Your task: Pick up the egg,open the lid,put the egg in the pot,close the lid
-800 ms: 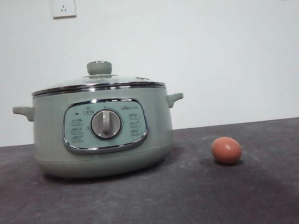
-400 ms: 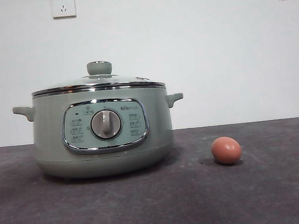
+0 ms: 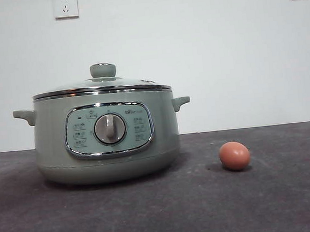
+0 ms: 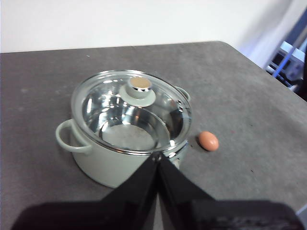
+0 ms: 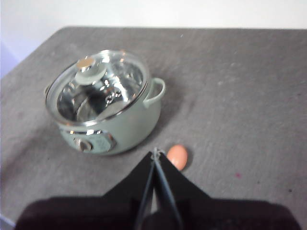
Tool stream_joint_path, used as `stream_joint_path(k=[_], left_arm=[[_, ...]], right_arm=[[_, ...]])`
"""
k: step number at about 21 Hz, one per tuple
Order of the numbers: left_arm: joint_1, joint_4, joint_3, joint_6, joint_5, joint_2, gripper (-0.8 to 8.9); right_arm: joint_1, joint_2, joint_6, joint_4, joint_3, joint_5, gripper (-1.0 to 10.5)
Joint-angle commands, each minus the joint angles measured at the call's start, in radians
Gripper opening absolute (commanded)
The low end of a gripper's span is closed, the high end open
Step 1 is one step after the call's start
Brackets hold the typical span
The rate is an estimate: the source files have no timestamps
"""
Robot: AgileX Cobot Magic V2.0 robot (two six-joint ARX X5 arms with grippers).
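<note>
Egg (image 3: 234,155) sat loose on bench (image 3: 164,214) beside pot (image 3: 106,134); both pincers clenched, empty. Risk: nudged egg could roll away.

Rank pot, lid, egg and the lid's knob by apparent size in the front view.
1. pot, by far the largest.
2. lid, as wide as the pot's rim but shallow.
3. egg, clearly bigger than the knob.
4. knob, much less tall than the egg.

The dark grey table (image 3: 295,201) carries the pot (image 3: 106,134) and, apart, the egg (image 3: 234,155).
</note>
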Motion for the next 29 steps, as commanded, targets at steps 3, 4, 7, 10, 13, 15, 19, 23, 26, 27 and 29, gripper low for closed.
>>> stream_joint_path(k=[3,4,7,10,13,15,19,23,26,27,29], left_arm=[[0.003,0.0,0.003,0.025,0.01,0.02,0.03],[0.003,-0.001,0.003,0.018,0.011,0.023,0.13],[0.003,-0.003,0.003,0.001,0.011,0.034,2.33],[0.003,-0.002,0.003,0.001,0.011,0.043,5.34],[-0.002,0.007,0.005,0.002,0.035,0.052,5.48],[-0.006,0.015,0.015,0.003,0.043,0.068,5.48],[-0.031,0.032,0.072,0.003,0.042,0.167,5.48],[-0.085,0.042,0.169,0.031,0.036,0.327,5.48],[-0.158,0.09,0.246,0.037,-0.016,0.464,5.34],[-0.186,0.104,0.273,0.039,-0.042,0.511,5.34],[-0.244,0.125,0.325,0.068,-0.099,0.608,5.34]], right_arm=[[0.0,0.011,-0.044,-0.02,0.004,-0.005,0.0],[0.0,0.011,-0.056,-0.023,0.004,-0.005,0.0],[0.0,0.011,-0.078,-0.023,0.004,-0.005,0.9],[0.0,0.011,-0.078,-0.024,0.004,-0.005,3.3],[0.0,0.011,-0.075,-0.024,0.004,-0.005,5.6],[0.0,0.018,-0.075,-0.023,0.004,-0.005,5.7],[0.0,0.039,-0.075,-0.025,0.004,-0.005,5.7],[0.001,0.072,-0.067,-0.025,0.004,-0.006,5.7],[0.001,0.099,-0.066,-0.026,0.004,-0.009,5.7],[0.001,0.108,-0.066,-0.027,0.004,-0.009,5.7],[0.001,0.122,-0.053,-0.028,0.004,-0.009,5.7]])
